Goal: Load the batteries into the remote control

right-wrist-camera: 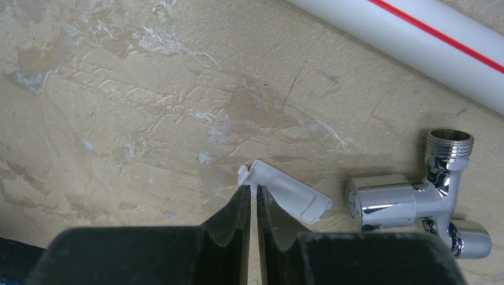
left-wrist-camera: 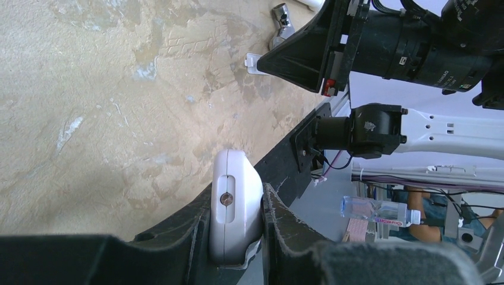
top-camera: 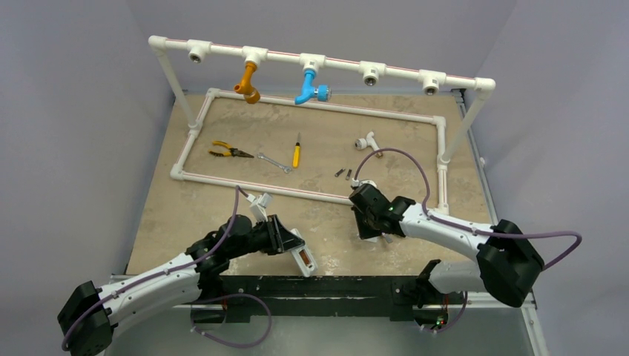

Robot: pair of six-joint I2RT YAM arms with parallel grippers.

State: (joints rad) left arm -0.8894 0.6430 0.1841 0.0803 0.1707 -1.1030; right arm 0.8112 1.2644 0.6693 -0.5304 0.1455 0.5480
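- Remote control [top-camera: 304,259]: sits near the table's [top-camera: 222,200] front edge, clamped in the left gripper [top-camera: 294,247], white body tilted, an orange patch facing up.
- From the left wrist: pinched by its long sides between the two dark fingers [left-wrist-camera: 191,237], jaws closed as far as the casing allows; end face with a slot and a small metal stud turned towards the camera.
- Right gripper [right-wrist-camera: 253,197]: points down at the table, jaws all but closed, only a thin slit left, nothing visible in it.
- Tips at the near edge of the small white cover [right-wrist-camera: 294,193]; cannot tell whether touching or just above.
- Silver tap fitting [right-wrist-camera: 416,199]: lies just beside the cover's far end, below a white pipe with a red stripe [right-wrist-camera: 416,35].
- Batteries [top-camera: 340,173]: lie side by side on the table inside the pipe frame, beyond the right gripper, well apart from the remote control.
- Yellow-handled screwdriver [top-camera: 296,154]: lies left of the batteries.
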